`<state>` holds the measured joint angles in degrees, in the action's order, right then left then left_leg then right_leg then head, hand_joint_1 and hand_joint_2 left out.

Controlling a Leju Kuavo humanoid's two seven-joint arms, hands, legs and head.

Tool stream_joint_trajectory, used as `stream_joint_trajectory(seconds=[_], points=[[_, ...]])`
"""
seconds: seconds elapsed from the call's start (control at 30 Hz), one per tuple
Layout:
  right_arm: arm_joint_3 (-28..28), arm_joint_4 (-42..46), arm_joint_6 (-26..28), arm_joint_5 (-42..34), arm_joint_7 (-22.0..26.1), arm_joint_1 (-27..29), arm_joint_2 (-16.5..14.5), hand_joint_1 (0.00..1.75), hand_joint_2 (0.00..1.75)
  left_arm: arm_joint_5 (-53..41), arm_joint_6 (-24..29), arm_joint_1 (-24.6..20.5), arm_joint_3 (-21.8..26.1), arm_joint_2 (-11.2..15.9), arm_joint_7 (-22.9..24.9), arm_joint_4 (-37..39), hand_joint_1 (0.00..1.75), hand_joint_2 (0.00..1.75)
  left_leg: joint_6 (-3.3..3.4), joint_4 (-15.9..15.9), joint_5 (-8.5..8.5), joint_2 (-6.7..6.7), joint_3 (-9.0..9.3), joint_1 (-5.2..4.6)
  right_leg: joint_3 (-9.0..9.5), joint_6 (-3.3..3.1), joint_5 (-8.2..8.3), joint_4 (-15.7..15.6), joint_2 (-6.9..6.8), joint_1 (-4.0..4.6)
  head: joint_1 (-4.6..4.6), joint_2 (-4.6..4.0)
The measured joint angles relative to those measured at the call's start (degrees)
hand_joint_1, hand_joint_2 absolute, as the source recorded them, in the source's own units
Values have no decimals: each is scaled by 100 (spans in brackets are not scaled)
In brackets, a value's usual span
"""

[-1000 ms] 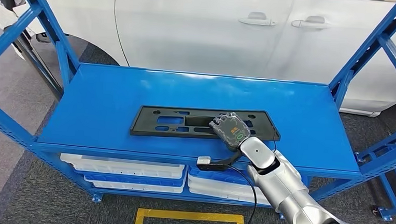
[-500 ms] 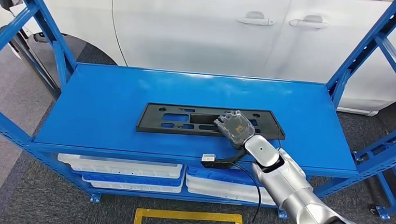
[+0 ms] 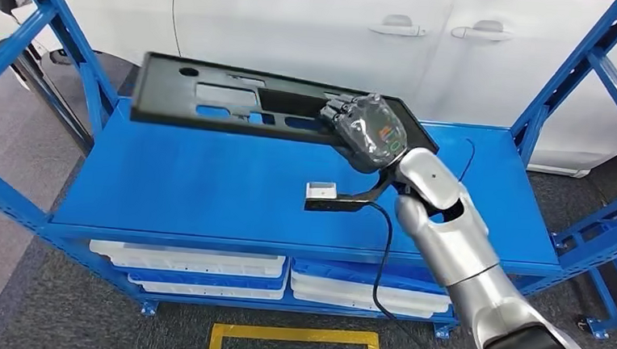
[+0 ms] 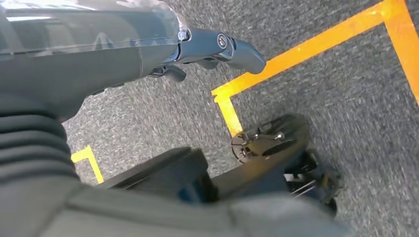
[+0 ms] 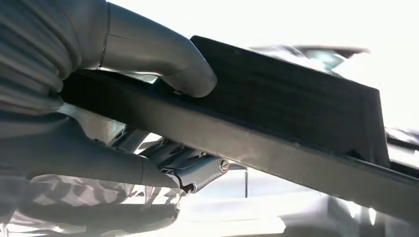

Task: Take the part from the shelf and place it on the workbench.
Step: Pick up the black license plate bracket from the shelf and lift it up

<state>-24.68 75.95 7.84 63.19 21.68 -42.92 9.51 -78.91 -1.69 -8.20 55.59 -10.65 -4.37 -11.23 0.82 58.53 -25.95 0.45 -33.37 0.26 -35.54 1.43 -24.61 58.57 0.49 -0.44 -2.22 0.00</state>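
The part is a long flat black plastic plate (image 3: 229,98) with cut-outs, held up in the air above the blue shelf top (image 3: 207,184). My right hand (image 3: 365,129) grips it near its right end, and its long left end sticks out over the shelf's back left. In the right wrist view the thumb (image 5: 163,54) presses on one face of the black plate (image 5: 296,113) and darker fingers (image 5: 188,165) clamp the other. My left hand (image 4: 148,49) hangs down over the grey carpet with its fingers (image 4: 232,49) loosely extended and nothing in them.
A white car (image 3: 338,39) stands right behind the blue rack. Slanted blue rack struts (image 3: 63,38) rise at the left and right (image 3: 579,70). White and blue trays (image 3: 194,265) lie on the lower shelf. A yellow floor marking (image 3: 295,340) lies in front.
My right hand has lifted the black plate off the shelf top, raising it up and toward the back left. Before, the plate lay flat on the shelf under the hand.
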Motion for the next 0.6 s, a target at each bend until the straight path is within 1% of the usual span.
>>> stream_joint_trajectory(seconds=[0.03,0.1,0.13,0.17,0.23,0.27,0.3,0.33,0.37,0.4,0.43,0.47,0.5,0.53,0.6], points=[[105,230,-314,-812,196,-61,1,175,175,-5,11,-2,-2,1,1,0,0,44,-28,-7,3,-2,-4,-3,-8,-33,3,-15,-1,11,0,0],[362,672,-1054,-2660,549,-76,9,175,175,-5,32,-1,-4,2,0,0,0,131,-86,32,-58,-12,-19,7,25,-105,14,-59,-18,-11,0,0],[497,874,-1434,-3567,683,-66,15,175,175,1,46,0,-4,2,0,0,0,175,-112,172,-158,-17,-74,13,48,-143,22,-86,-28,-26,-1,0],[612,1043,-1766,-4320,763,-53,21,175,175,13,68,2,-5,2,1,0,0,175,-133,438,-313,-21,-188,23,68,-173,25,-107,-36,-37,-1,0],[797,1316,-2358,-5575,764,-30,27,175,175,65,129,18,-5,1,-9,0,0,175,-168,1220,-661,-21,-542,37,79,-210,13,-110,-39,-26,-1,0],[865,1420,-2627,-6115,697,-4,28,175,175,103,165,31,-4,1,-24,0,0,175,-180,1533,-753,-20,-696,42,84,-218,7,-108,-36,-20,-1,0],[917,1511,-2851,-6605,605,28,28,175,175,146,200,46,-1,1,-45,0,0,175,-185,1657,-740,-20,-765,43,92,-221,1,-105,-30,-17,-1,0],[954,1588,-3012,-6999,505,63,28,175,175,181,229,59,3,1,-68,0,0,175,-182,1542,-614,-20,-723,43,104,-217,-6,-102,-23,-15,-1,0],[985,1659,-3124,-7312,414,93,29,175,175,214,255,68,7,2,-88,0,0,175,-170,1222,-408,-19,-582,43,117,-208,-17,-95,-16,-15,-1,0],[1009,1722,-3192,-7520,345,112,30,175,175,239,273,71,10,3,-104,0,0,175,-149,807,-201,-16,-398,42,128,-191,-32,-84,-12,-14,-1,0],[1029,1776,-3238,-7652,301,125,30,175,175,253,286,69,13,3,-116,0,0,175,-125,426,-58,-14,-217,34,129,-168,-49,-63,-8,-3,-1,0],[1047,1823,-3266,-7728,275,136,30,175,175,265,295,65,15,3,-126,0,0,175,-98,172,16,-13,-98,26,123,-143,-59,-48,-7,7,-1,0],[1059,1869,-3280,-7762,259,153,30,175,175,269,298,65,16,2,-133,0,0,175,-73,49,22,-16,-43,18,115,-115,-63,-38,-8,18,-1,0],[1066,1910,-3287,-7778,247,174,29,175,175,271,300,71,16,1,-138,0,0,175,-48,21,9,-23,-27,8,108,-85,-60,-37,-10,25,0,0],[1078,1982,-3326,-7839,220,224,28,175,175,276,302,89,18,-3,-144,0,0,175,21,-17,35,-33,-25,20,103,-23,-81,-23,-16,13,1,0]])
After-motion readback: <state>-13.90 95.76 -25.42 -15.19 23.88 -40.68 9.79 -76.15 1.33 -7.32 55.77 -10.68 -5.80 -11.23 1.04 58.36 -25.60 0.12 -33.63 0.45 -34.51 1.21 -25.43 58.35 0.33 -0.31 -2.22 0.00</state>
